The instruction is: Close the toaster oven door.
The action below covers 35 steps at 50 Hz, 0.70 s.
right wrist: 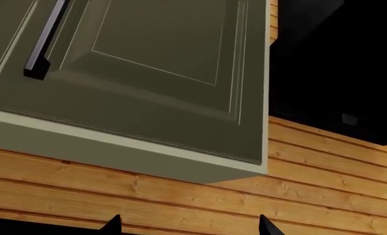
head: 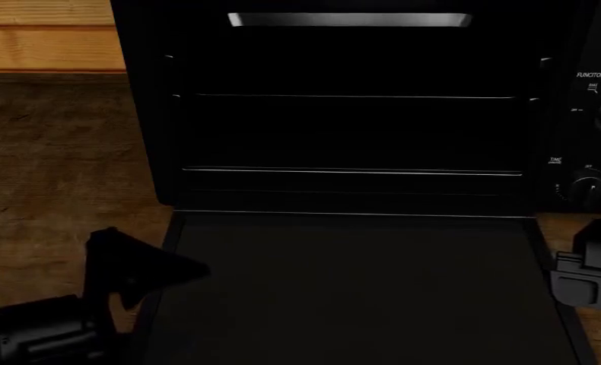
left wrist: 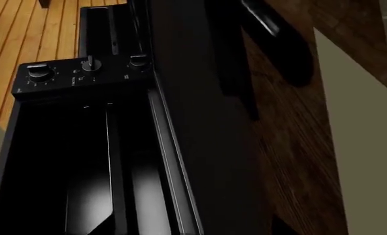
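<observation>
Head view: the toaster oven (head: 351,106) stands at the back of the dark wooden bench (head: 57,152), its cavity open to us, two wire racks (head: 351,172) crossing the interior; the toaster oven door (head: 351,289) lies folded down flat, reaching from the cavity's lower lip toward the bench's front edge; the knob panel (head: 589,129) with white lettering occupies the oven's right side. Our left gripper (head: 143,270) sits over the bench just beside the door's left edge, near the front edge; we cannot tell how far its fingers are parted, and nothing shows between them. Our right gripper (head: 585,277) appears at the door's right edge, below the knob panel; its finger spacing is likewise unreadable here. Right wrist view: two dark fingertips (right wrist: 111,224) stand well apart with nothing between them, before a pale green cabinet door (right wrist: 148,73) and light wood planking (right wrist: 180,200). Left wrist view: the oven's knobs (left wrist: 40,73) and door edge (left wrist: 174,161) beside the bench surface.
</observation>
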Tool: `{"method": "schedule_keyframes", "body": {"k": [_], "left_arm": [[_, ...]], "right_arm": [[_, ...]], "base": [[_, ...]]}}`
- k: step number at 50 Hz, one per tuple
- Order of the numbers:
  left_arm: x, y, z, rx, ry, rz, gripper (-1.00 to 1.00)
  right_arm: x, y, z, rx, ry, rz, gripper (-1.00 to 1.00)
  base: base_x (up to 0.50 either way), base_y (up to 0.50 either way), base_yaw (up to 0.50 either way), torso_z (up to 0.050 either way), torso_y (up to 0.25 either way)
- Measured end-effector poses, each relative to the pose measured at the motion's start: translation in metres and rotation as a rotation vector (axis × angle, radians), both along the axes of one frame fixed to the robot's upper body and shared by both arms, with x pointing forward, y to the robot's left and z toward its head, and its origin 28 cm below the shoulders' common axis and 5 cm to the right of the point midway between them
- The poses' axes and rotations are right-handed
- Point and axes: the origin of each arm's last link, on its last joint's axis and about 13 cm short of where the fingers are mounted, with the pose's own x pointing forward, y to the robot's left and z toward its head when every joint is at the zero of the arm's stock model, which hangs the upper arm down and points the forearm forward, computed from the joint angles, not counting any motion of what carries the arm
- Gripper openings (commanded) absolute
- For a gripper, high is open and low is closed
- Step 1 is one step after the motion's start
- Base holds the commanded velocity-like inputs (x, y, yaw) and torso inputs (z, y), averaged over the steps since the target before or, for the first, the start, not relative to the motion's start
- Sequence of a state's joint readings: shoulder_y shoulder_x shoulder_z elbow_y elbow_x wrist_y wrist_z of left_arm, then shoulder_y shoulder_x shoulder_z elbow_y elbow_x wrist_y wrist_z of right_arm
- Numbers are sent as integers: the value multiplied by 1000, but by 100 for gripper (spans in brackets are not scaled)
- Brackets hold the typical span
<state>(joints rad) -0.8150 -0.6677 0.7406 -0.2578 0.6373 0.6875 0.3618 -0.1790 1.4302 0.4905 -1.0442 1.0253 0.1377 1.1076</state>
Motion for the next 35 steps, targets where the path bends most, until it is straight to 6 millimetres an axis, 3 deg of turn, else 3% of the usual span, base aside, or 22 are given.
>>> {"method": "schedule_keyframes", "body": {"k": [35], "left_arm": [[-2, 1, 13, -18, -31, 7, 100]], "right_arm": [[-4, -1, 6, 1, -18, -7, 100]], "base": [[-1, -3, -4, 0, 1]]}}
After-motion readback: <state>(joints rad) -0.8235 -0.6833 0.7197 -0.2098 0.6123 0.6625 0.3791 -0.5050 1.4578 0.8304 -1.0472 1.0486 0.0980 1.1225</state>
